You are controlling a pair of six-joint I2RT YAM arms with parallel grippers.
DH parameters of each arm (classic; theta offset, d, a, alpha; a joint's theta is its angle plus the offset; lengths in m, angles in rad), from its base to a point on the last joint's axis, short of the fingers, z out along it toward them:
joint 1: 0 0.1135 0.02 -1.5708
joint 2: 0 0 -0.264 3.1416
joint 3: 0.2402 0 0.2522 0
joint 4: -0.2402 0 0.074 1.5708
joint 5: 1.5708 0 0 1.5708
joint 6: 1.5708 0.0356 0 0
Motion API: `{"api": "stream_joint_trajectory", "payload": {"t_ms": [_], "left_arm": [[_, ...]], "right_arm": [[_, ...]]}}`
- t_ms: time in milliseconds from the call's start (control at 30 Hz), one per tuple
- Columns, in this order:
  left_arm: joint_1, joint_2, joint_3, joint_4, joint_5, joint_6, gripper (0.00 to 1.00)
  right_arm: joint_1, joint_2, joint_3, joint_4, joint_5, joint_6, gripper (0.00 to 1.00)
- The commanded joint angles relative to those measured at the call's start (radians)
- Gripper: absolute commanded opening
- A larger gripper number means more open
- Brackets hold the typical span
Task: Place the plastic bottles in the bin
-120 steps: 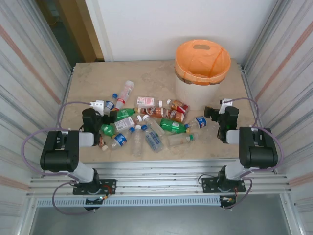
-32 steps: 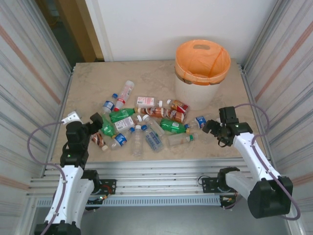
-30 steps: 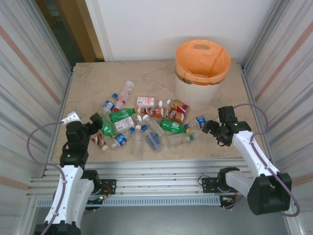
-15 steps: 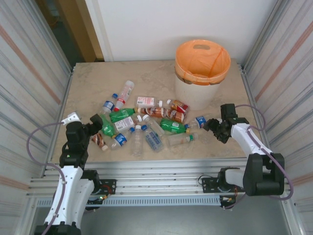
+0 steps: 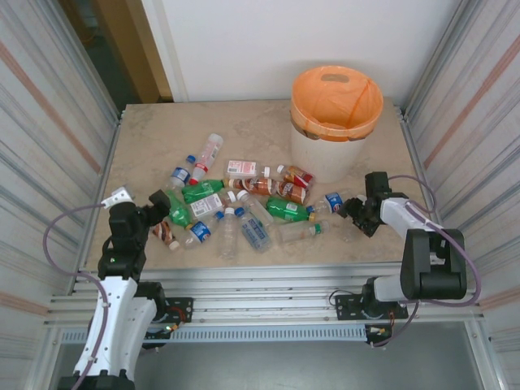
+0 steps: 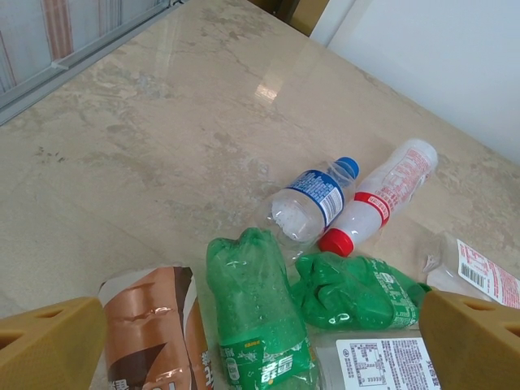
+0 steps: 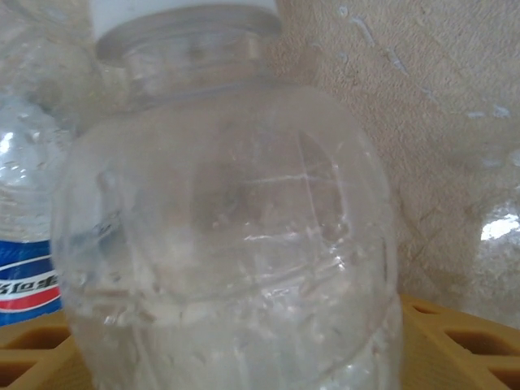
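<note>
Several plastic bottles (image 5: pixel 244 207) lie scattered across the middle of the table. The bin (image 5: pixel 325 153), white with an orange bag over its rim, stands at the back right. My right gripper (image 5: pixel 357 213) is low at the right end of the pile. Its yellow fingers (image 7: pixel 455 341) press both sides of a clear bottle (image 7: pixel 227 244) with a white cap, next to a blue-labelled bottle (image 7: pixel 28 276). My left gripper (image 6: pixel 260 349) hangs open over a green bottle (image 6: pixel 256 309) and a brown bottle (image 6: pixel 150 325) at the pile's left end.
Beyond the left gripper lie a crushed green bottle (image 6: pixel 357 292), a blue-capped bottle (image 6: pixel 309 203) and a red-capped bottle (image 6: pixel 382 195). Corrugated metal walls (image 5: pixel 57 122) close in both sides. Bare tabletop (image 5: pixel 162 138) lies at the back left.
The right gripper's jaws have narrowed around the clear bottle, and that arm's elbow has folded back toward its base. The left arm has risen and shifted sideways.
</note>
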Motion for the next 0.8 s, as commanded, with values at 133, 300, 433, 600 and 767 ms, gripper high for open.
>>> {"api": "stream_joint_trajectory", "payload": {"t_ms": [133,300,433,600,767], "left_arm": [[0.008,-0.026,0.055,-0.051,-0.038,-0.028,0.99],[0.008,-0.029,0.072,-0.073,-0.046,-0.042,0.99],[0.008,-0.024,0.097,-0.102,-0.044,-0.054,0.99],[0.008,-0.019,0.122,-0.132,-0.032,-0.055,0.99],[0.008,-0.013,0.141,-0.15,-0.026,-0.055,0.99]], "right_arm": [[-0.008,0.018,-0.01,-0.004,0.032,-0.019,0.59],[-0.008,-0.072,0.028,-0.085,0.089,-0.028,0.49],[-0.009,-0.202,0.12,-0.203,0.163,-0.054,0.43],[-0.007,-0.316,0.323,-0.326,0.236,-0.105,0.37],[-0.006,-0.326,0.573,-0.333,0.227,-0.147,0.31]]}}
